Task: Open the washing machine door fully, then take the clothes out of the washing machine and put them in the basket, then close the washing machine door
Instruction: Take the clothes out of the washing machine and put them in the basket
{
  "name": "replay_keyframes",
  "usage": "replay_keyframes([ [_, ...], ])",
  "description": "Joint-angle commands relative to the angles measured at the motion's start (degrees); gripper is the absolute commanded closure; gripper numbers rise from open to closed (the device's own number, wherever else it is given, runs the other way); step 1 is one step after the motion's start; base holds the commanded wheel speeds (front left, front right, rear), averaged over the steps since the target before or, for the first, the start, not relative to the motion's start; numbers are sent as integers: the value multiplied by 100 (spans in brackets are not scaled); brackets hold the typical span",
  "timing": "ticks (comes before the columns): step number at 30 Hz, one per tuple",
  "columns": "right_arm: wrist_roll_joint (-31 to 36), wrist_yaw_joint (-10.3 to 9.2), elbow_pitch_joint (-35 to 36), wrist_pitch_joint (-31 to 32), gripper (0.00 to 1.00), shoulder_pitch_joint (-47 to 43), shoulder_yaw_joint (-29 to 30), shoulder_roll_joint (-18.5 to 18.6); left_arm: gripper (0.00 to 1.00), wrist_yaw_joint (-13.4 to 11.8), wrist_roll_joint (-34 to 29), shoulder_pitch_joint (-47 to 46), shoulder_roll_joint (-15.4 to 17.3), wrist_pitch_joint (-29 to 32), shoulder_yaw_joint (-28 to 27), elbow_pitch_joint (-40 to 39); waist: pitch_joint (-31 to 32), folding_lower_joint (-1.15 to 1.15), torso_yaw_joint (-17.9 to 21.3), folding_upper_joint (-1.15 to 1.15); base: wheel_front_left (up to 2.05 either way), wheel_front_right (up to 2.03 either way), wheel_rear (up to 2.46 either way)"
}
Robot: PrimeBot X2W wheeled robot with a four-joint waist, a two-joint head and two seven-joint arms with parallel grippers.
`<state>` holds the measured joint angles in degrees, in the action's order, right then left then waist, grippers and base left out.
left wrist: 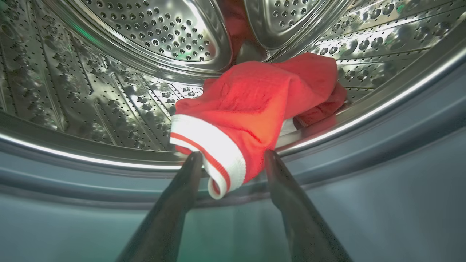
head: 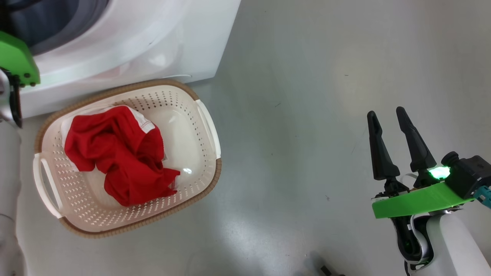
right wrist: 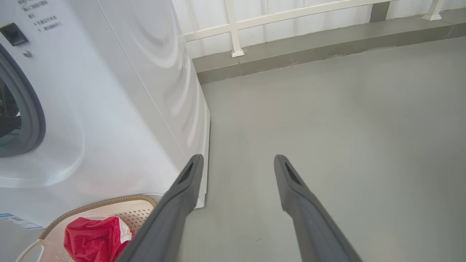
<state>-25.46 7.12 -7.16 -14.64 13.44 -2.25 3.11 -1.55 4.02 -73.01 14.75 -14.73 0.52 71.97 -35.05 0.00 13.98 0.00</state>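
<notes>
Within drum (left wrist: pixel 109 91) one garment (left wrist: pixel 255 102), one garment (head: pixel 119 153) in basket (head: pixel 188 126), left gripper (left wrist: pixel 233 154), right gripper (right wrist: pixel 238 157) wide

My left claw (left wrist: pixel 233 156) at mouth of drum (left wrist: pixel 109 91); garment (left wrist: pixel 255 105) lies just ahead inside, hem between fingers. Well left of my right claw (head: pixel 386 111): basket (head: pixel 126 228), second garment (head: pixel 119 157) in it, washing machine (head: pixel 153 42) behind it.

One washing machine (head: pixel 134 42) and one basket (head: pixel 218 170) are here, the basket with two white handles (head: pixel 209 126). Two red garments can be counted: one garment (head: pixel 119 157) in the basket and one garment (left wrist: pixel 255 105) in the single steel drum (left wrist: pixel 153 32). There are two grippers, the left gripper (left wrist: pixel 233 153) and the right gripper (head: pixel 386 111), each with two dark fingers (head: pixel 378 153).
</notes>
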Motion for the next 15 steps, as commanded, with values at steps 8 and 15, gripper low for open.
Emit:
replay_keyframes([
  [8, -51, 36, 160, -36, 0, -48, -44, 7, 100, -27, 114, 2, 298, -27, -69, -181, 48, 0, -30, 0, 0, 0, 0],
  [15, -13, 36, 156, -36, 0, -35, -8, 43, 100, 17, 319, 469, 144, -27, -240, -1046, 204, 0, -208, 0, 0, 0, 0],
])
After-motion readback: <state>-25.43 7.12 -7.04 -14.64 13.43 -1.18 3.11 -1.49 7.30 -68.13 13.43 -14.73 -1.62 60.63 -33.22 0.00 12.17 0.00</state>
